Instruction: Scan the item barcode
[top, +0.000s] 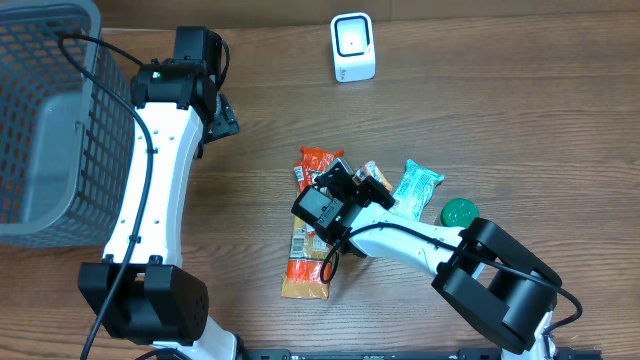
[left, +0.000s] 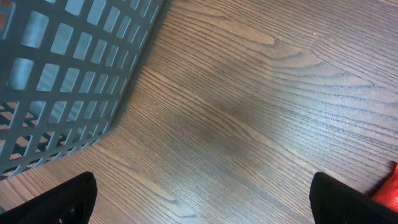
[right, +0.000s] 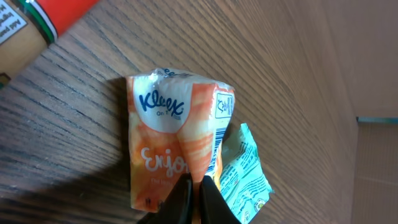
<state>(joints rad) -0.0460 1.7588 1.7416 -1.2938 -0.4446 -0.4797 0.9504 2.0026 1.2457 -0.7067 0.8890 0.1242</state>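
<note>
A wood-grain tabletop (top: 500, 120) carries a white scanner (top: 353, 47) at its far edge and a grey basket (top: 50, 120) at the left edge. Near the middle, the right tool (right: 194, 186) pinches a thin fold of the orange Kleenex pack (right: 168, 143) — slack film that could slip free on lifting, or drag along the teal packet (right: 245, 168) touching it. The left tool (left: 205, 202) hangs spread wide by the basket, empty. Crumpled wrap may hide the barcode.

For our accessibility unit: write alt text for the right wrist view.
The right pincer pinches a creased orange-and-white Kleenex pack against a wooden table. A teal packet lies beside it.
</note>
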